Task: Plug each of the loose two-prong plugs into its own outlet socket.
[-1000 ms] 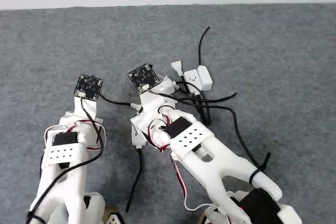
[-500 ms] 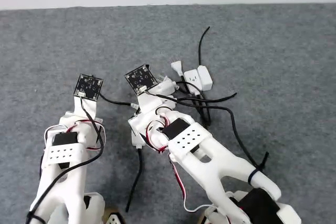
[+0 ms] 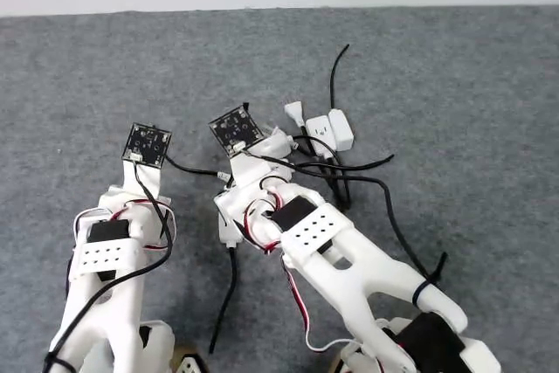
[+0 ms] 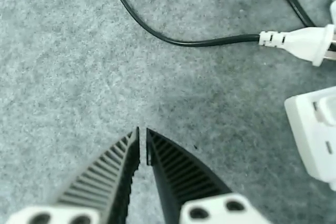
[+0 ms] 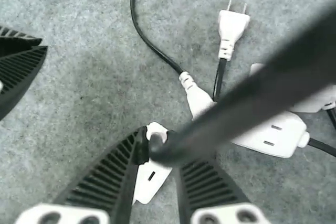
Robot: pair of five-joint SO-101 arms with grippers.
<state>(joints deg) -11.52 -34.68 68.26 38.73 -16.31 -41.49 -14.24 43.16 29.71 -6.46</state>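
Overhead: my right gripper (image 3: 278, 141) sits at the cable tangle (image 3: 332, 168), with the loose two-prong plug (image 3: 294, 113) just beyond it. My left arm (image 3: 105, 251) is farther off. Left wrist: left gripper (image 4: 142, 132) is pinched together and empty. Right wrist: the jaws look clamped on a black cable above a white outlet socket (image 5: 149, 179). The two-prong plug (image 5: 232, 24) lies ahead, prongs pointing away, its long axis roughly along my reach.

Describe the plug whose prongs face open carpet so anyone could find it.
On the grey carpet, find the white outlet sockets clustered by the right arm. The two-prong plug lies on their far side. Unlike the neighbouring plug, its bare prongs point away from the arms.
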